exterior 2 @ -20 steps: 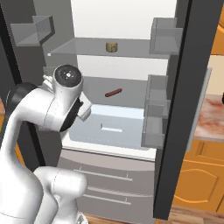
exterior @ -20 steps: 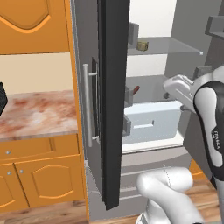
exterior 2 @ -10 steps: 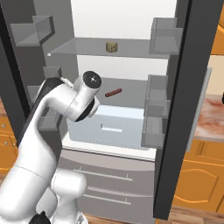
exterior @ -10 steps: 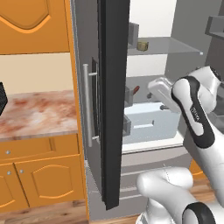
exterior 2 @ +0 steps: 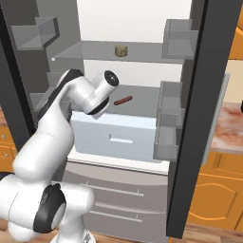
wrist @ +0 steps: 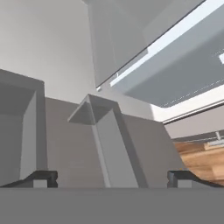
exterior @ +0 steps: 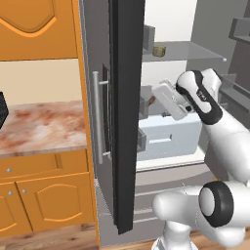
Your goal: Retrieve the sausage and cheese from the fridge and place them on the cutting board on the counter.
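The fridge (exterior 2: pixel 142 28) stands with both doors open. The sausage (exterior 2: pixel 123 100), a short red-brown cylinder, lies on the middle glass shelf, and a sliver of the sausage (exterior: pixel 152 100) shows past the door edge. On the upper shelf sits the cheese (exterior 2: pixel 121 51), seen as a tan chunk of cheese (exterior: pixel 157 51) from the left. My gripper (exterior: pixel 158 93) hangs inside the fridge at middle-shelf height, just right of the sausage and apart from it. The gripper (wrist: pixel 112 178) is open, nothing between its fingertips (wrist: pixel 42 177), facing grey door bins. The cutting board is out of view.
The dark left door edge (exterior: pixel 126 117) with its bar handle (exterior: pixel 99 117) stands close to my hand. Door bins (exterior 2: pixel 171 118) line the right door. A pale crisper drawer (exterior 2: pixel 116 135) sits under the middle shelf. The pink marbled counter (exterior: pixel 44 127) lies left of the fridge.
My arm has swung further into the fridge, carrying the hand left toward the sausage on the middle shelf. The jaws stayed open. Sausage and cheese have not moved.
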